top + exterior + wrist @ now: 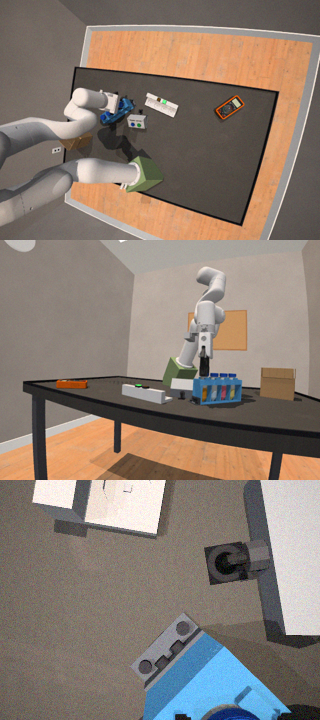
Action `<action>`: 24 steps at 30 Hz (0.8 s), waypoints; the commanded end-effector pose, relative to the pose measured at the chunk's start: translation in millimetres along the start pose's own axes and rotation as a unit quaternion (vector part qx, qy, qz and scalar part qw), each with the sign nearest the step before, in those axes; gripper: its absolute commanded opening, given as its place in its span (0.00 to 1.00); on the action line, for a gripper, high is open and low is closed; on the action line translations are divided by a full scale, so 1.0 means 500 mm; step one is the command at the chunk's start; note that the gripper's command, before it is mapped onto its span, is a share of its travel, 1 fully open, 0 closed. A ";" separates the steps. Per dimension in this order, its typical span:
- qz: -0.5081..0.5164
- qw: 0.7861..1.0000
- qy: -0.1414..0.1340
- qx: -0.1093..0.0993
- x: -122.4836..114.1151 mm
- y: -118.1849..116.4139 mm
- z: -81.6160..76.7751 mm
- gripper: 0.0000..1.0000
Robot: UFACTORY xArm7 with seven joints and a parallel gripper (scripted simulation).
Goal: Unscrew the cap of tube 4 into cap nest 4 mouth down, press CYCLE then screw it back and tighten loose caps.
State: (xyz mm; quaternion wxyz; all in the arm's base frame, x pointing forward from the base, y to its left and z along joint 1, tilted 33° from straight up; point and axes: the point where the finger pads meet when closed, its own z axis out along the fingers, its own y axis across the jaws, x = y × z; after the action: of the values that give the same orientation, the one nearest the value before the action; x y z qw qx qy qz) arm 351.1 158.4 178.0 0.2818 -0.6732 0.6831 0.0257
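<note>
1. The arm comes straight down over the blue decapping station (217, 395). It stands on the end slot at 3 o'clock from where I stand, which is tube 4 (204, 392), the one with orange fill.
2. The jaws sit partly open, around the cap of tube 4 (227, 714) and not clamped on it. From the side, the dark fingers (203, 367) hide that cap. Only the wrist view catches a sliver of blue, at its bottom edge.
3. That cap is on top of its own tube in the rack.
4. The other three blue caps (223, 374) sit on their tubes in a row, at 9 o'clock of the fingers.
5. The white cap tray (172, 109) lies on the desk (206, 167), at about 3 o'clock of the rack seen from above and a little apart from it. Its green lamp (164, 101) is lit and the amber lamp (158, 99) beside it is dark.
6. The key housing (143, 119) sits at about 4 o'clock of the rack from above. It carries the blue key (132, 124) and the green key (139, 125) side by side. Neither one looks lit to me, but they're small.
7. Other stuff on the desk: an orange multimeter (230, 106) is way off at 3 o'clock, well apart from everything. A cardboard box (277, 384) stands past the rack's far end, and the arm stands on a green pedestal (178, 371).
</note>
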 end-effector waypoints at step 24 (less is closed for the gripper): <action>-0.476 0.880 0.002 0.001 -0.001 -0.003 -0.003 0.46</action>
State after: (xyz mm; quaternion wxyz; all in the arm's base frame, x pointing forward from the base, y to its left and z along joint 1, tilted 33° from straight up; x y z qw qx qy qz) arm 350.7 158.2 178.5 0.2539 -0.8792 0.3933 -0.0890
